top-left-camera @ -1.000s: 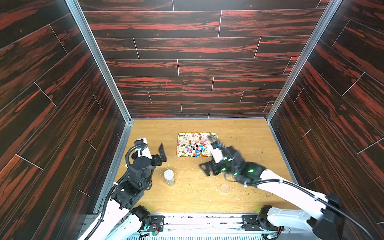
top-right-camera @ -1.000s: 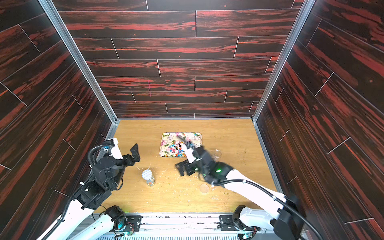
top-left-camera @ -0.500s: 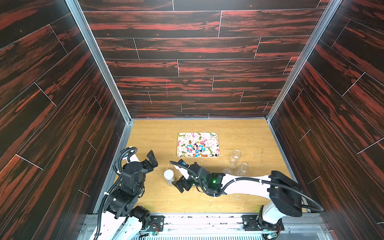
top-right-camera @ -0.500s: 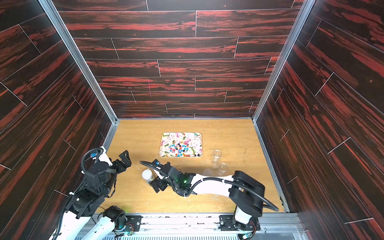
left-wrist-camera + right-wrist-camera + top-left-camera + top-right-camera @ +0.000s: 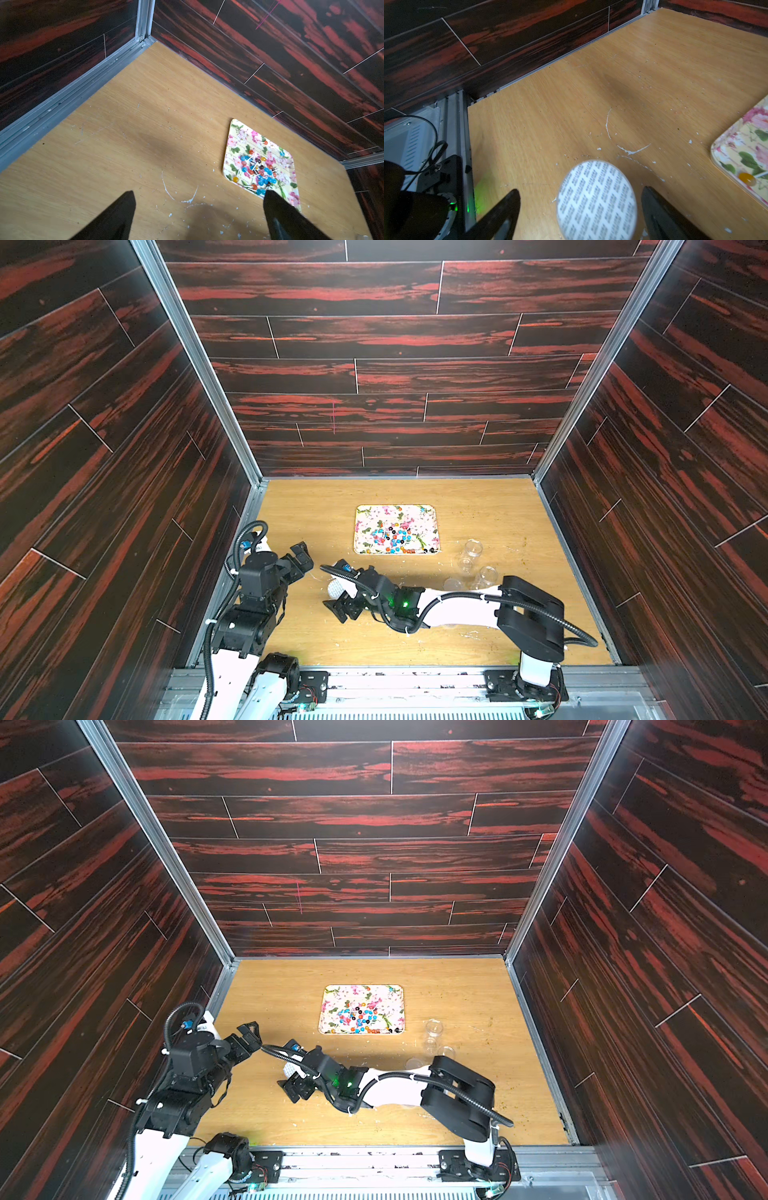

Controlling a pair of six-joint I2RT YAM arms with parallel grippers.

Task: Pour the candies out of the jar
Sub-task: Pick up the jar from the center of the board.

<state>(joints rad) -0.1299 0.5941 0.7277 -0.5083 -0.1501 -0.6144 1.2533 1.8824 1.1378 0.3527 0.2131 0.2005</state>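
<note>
1. Now, the left tool [image 5: 199,192] hangs over bare bench [image 5: 128,116]. Its fingers are spread wide with nothing between them, and the tray lies ahead of it, past one fingertip.
2. Just beside it, the right tool [image 5: 580,191] straddles a white-capped jar [image 5: 596,199]. Its fingers stand apart, one on each side of the cap, with a gap showing at both, so nothing is pinched. Only the printed cap shows, blurred. The body is hidden beneath it, so I cannot tell whether any sweets are inside.
3. The flowered tray [image 5: 432,516] sits beyond the right tool, off to one finger's side and well apart from it. The candies [image 5: 392,536] lie on it, gathered in its middle and along the edge nearer the tool.
4. Clear jars [image 5: 472,548] sit well behind the right tool's fingers, back along its arm. They look empty.
5. The step in hand appears to be the grasp on the capped jar, and much of the pouring looks done.
6. The next move calls for closing squarely on the jar without nudging it over. The cap would have to come off before any tipping over the tray, and the left tool is likely needed for that.
</note>
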